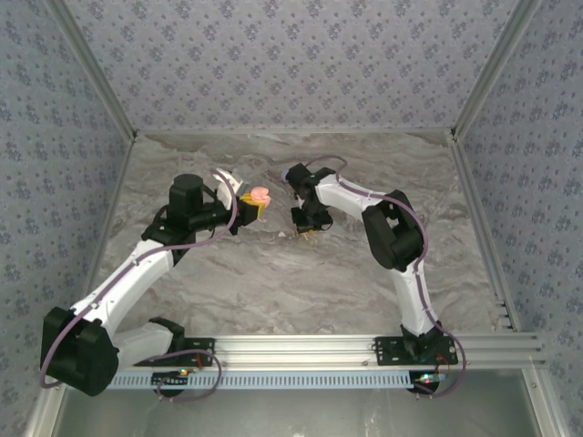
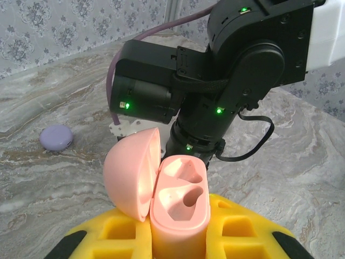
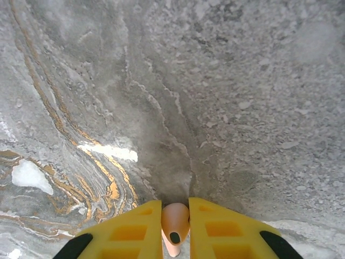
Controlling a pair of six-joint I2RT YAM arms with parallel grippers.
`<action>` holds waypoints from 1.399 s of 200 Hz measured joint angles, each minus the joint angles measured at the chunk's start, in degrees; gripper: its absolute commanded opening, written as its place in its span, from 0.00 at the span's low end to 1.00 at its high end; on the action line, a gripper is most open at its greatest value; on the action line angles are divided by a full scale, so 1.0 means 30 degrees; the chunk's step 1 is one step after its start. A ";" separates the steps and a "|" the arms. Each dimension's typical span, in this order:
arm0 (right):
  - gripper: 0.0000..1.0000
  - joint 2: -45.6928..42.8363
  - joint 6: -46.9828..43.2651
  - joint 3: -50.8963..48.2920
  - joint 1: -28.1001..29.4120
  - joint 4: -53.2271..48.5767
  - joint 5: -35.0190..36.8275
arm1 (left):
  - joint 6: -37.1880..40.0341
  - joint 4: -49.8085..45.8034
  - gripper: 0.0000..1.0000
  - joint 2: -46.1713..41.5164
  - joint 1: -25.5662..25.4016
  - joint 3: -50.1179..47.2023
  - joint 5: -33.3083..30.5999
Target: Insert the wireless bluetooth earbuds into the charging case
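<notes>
Overhead, the grey marbled counter [image 1: 273, 282] lies beneath both arms. The yellow left fingers [image 2: 180, 240] are clenched on the glossy pink plastic charging case [image 2: 180, 197]. Just right of that case and lower, the yellow right fingers [image 3: 175, 229] pinch a pinkish-white bean-sized earbud [image 3: 175, 218]. The case runs lengthwise along its fingers, lid swung open leftward, two hollow sockets facing up. A round lilac disc [image 2: 56, 137] lies beyond and right of the case. The earbud lies lengthwise between the right fingers, rounded end toward the counter.
</notes>
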 measured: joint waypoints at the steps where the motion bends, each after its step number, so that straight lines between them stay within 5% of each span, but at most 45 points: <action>1: 0.17 -0.0029 0.0000 -0.0029 -0.0015 0.0029 -0.0036 | 0.0000 0.0000 0.11 0.0000 0.0000 0.0000 0.0000; 129: 0.17 -0.3206 0.1071 -0.6113 -0.3497 0.6251 -0.4634 | -0.1362 0.1370 0.11 0.1676 -0.0124 -0.0678 -0.0568; 280: 0.17 -0.8145 0.2572 -1.0316 -0.4976 1.2400 -0.8204 | -0.5107 0.6630 0.10 0.4976 -0.1610 -0.2069 -0.2637</action>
